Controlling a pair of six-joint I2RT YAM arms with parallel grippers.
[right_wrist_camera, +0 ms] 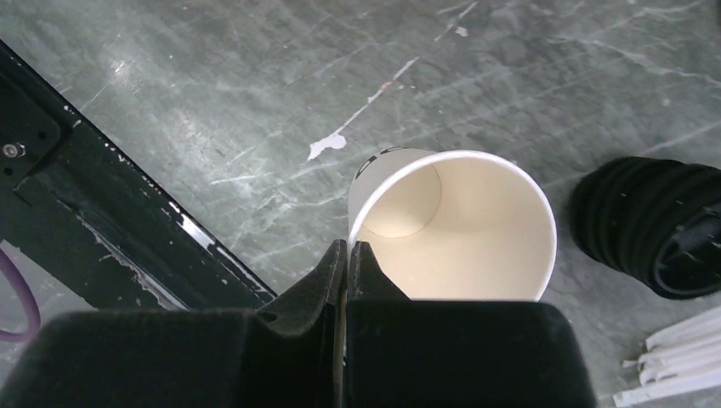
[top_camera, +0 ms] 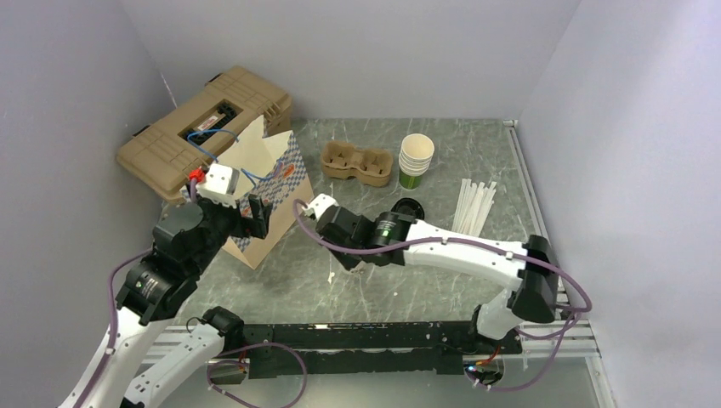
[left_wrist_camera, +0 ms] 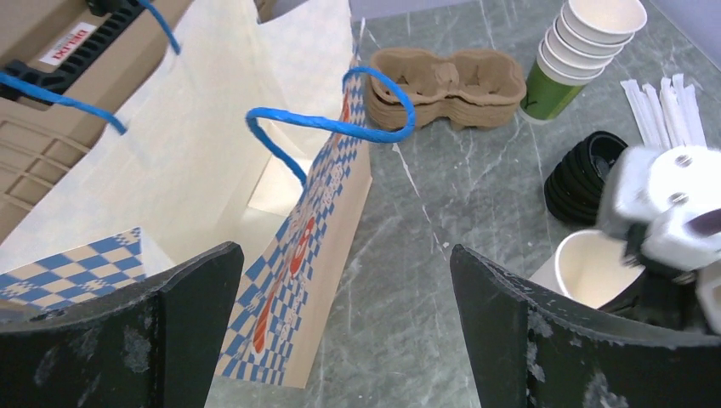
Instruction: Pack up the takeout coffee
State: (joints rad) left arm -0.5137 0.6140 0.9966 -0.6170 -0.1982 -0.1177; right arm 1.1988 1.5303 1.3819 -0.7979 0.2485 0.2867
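From the overhead camera I see a grey-green marbled table (top_camera: 340, 280) with a ribbed tan hard case (top_camera: 204, 123) at the back left. A paper bag (top_camera: 276, 183) with a blue check print stands open in front of the case, and my left gripper (top_camera: 255, 212) hangs at the bag's near side. Further back sit a moulded pulp cup carrier (top_camera: 357, 161), a stack of cups (top_camera: 416, 157) with a green base, and a fan of white straws (top_camera: 476, 204). The right arm (top_camera: 459, 246) reaches leftward across the middle. Through the left wrist camera, the left gripper's matte black fingers stand wide apart with nothing between them, above the bag's edge and its twisted blue cord handles. To the right in that view, the paper cup (left_wrist_camera: 587, 268) is just beside a ribbed stack of black lids (left_wrist_camera: 587, 174), under the right arm's white wrist housing. The cup is smooth, pale, round and lidless. From the right wrist camera I look straight down into it: mouth up, long axis roughly vertical. The right gripper (right_wrist_camera: 347, 251) is closed tight. The cup's near rim runs into the seam between its fingers, so it appears pinched on the wall.
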